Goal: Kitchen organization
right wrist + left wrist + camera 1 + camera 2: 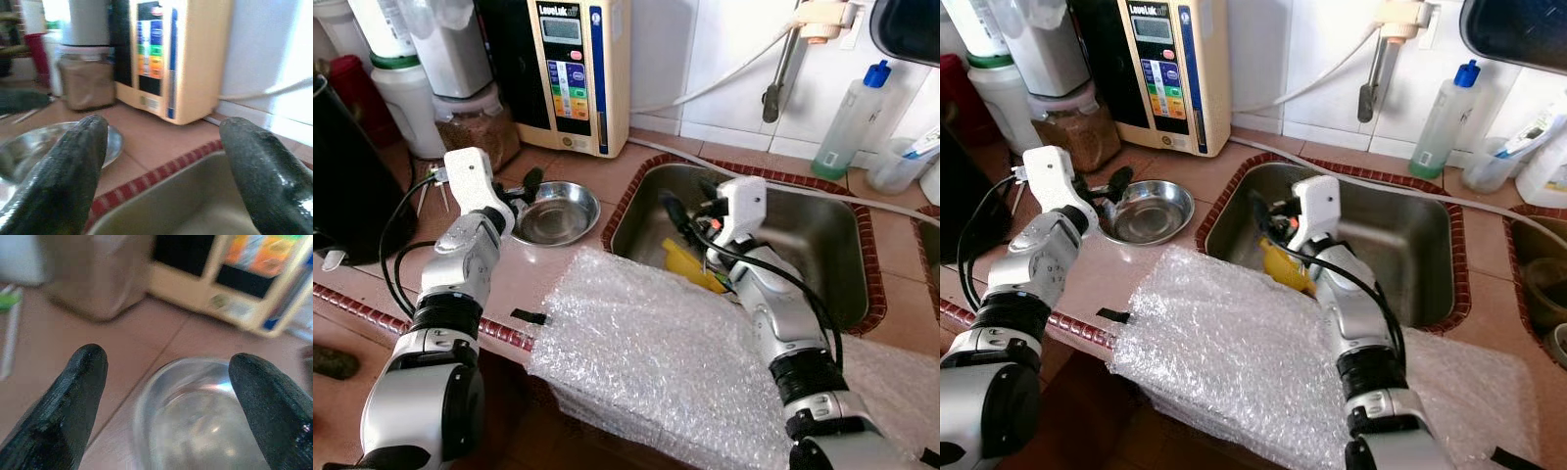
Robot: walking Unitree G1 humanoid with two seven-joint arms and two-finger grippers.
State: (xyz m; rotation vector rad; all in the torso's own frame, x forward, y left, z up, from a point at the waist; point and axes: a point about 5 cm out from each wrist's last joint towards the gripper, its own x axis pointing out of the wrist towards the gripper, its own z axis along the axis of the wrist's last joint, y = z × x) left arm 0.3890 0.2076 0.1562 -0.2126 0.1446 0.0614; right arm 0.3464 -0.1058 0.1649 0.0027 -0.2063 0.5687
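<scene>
Left gripper [521, 189], fingers spread, I'm hovering at the steel bowl [554, 211]: light, rigid, slippery; I'm judging its thin rim the best grip.

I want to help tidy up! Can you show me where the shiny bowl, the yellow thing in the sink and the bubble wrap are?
steel bowl [554, 213], left eye view, on its inner base.
yellow thing [689, 264], left eye view, on its middle, in the sink.
bubble wrap [651, 348], left eye view, on the sheet's middle.

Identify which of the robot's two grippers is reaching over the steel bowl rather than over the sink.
The left gripper. Its open fingers sit at the steel bowl on the counter, whereas the right gripper is open above the sink.
</scene>
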